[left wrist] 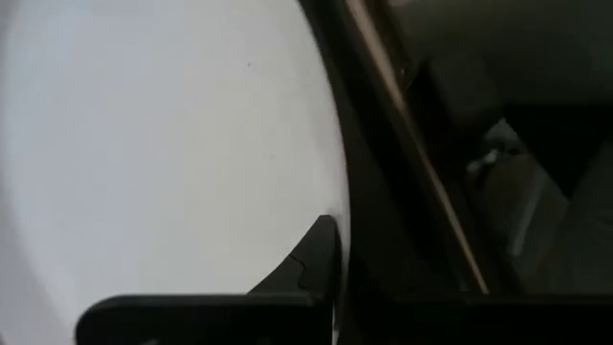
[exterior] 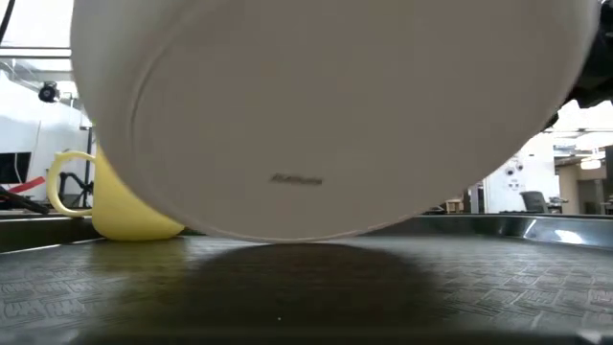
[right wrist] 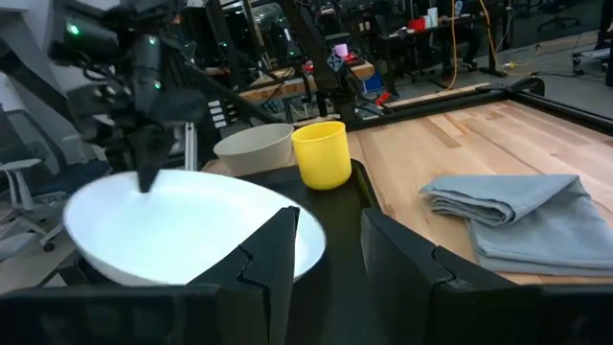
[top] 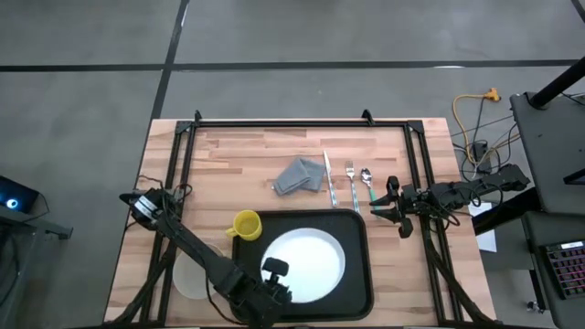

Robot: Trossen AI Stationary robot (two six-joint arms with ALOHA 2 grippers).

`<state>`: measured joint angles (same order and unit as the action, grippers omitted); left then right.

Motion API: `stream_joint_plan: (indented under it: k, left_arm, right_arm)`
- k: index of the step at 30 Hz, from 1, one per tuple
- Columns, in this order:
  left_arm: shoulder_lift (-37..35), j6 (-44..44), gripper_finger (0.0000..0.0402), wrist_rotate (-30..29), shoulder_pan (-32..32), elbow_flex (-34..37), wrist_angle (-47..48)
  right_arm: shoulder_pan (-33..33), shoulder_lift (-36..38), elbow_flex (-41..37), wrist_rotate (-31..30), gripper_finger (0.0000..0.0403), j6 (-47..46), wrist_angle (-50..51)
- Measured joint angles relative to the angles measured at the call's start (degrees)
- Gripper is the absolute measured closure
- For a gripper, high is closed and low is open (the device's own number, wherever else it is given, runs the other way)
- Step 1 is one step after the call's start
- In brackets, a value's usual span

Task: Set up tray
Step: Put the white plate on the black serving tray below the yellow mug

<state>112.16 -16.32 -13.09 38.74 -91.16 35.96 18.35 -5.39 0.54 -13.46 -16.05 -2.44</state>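
Two grippers: left gripper [top: 274, 281] pinches white plate [top: 306, 263] rim; right gripper [top: 395, 212] hangs beside tray, fingers part-spread, holding nothing.
high view: tray [top: 362, 274] black, rounded corners, raised rim, on table [top: 228, 155] near edge; yellow mug [top: 246, 226] at its corner.
low view: plate tilted above textured tray floor [exterior: 287, 297].
left wrist view: finger [left wrist: 311, 264] on plate rim.
right wrist view: cloth [right wrist: 517, 225] beside tray.
advice: lower plate flat, centred, then release.

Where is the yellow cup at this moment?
In the high view the yellow cup stands at the black tray's far left corner, beside the white plate, with the grey cloth beyond it.
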Motion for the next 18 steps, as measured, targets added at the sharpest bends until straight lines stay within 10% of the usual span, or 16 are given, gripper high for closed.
stream_joint_plan:
  k: [18]
  left_arm:
    - [0.0, -14.2, 0.04, 6.9, 2.1, 7.4, 0.1]
  right_arm:
    - [0.0, 0.0, 0.0, 0.0, 0.0291, 0.0, 0.0]
